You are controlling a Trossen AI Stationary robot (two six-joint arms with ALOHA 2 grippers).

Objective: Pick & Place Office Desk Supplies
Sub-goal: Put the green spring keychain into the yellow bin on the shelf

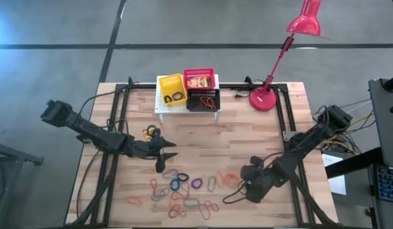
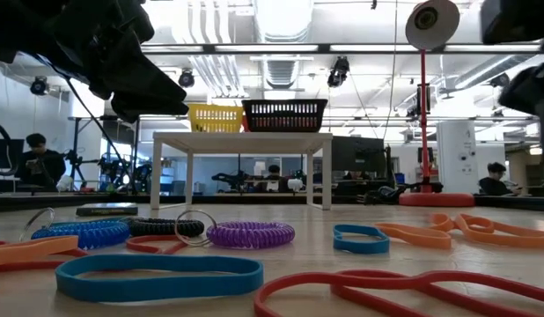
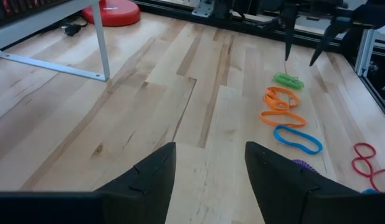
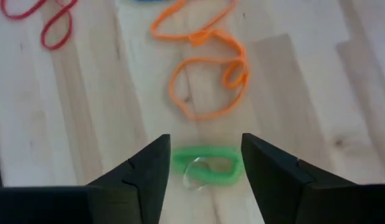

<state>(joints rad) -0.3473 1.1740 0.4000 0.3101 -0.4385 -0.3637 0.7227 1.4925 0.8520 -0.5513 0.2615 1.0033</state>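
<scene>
- A pale wooden counter (image 1: 203,137) stands on a grey floor; the low view looks past it into a lit workshop where people sit at desks.
- At the far edge of the counter a small white stand (image 1: 165,109) carries a yellow basket (image 1: 172,90), a red basket (image 1: 199,79) and a black basket (image 1: 204,101); a red desk lamp (image 1: 276,60) stands just beside them.
- Elastic loops (image 1: 184,191) in red, orange, blue and purple lie scattered on the near half of the counter, between the two arms.
- The right tool (image 4: 205,171) hangs low over the near right part of the counter, its fingers spread wide and holding nothing.
- A green loop (image 4: 206,165) lies flat on the wood directly between those fingers, untouched by them as far as the right wrist view shows.
- An orange loop (image 4: 208,74) lies twisted just beyond the green one.
- The left tool (image 1: 163,154) hovers over the middle left of the counter, fingers wide apart and empty, with bare wood in front of it.
</scene>
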